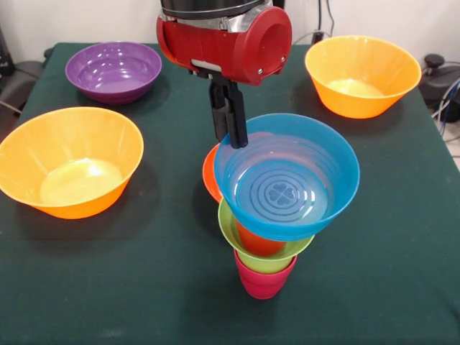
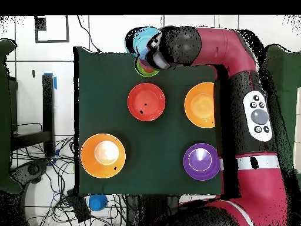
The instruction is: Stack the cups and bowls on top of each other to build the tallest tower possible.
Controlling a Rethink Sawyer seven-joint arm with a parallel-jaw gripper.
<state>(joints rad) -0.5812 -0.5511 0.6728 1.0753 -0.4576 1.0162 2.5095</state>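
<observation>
A dark green tablecloth [image 1: 144, 287] covers the table; tangled cables [image 2: 41, 165] lie on the floor beside it.

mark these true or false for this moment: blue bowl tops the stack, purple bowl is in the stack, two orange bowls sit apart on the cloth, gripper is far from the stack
1. The blue bowl tops the tower. True.
2. The purple bowl is in the stack. False: it sits alone on the table.
3. Two orange bowls sit apart from the stack. True.
4. The gripper is far from the stack. False: its jaws sit at the blue bowl's rim.
</observation>
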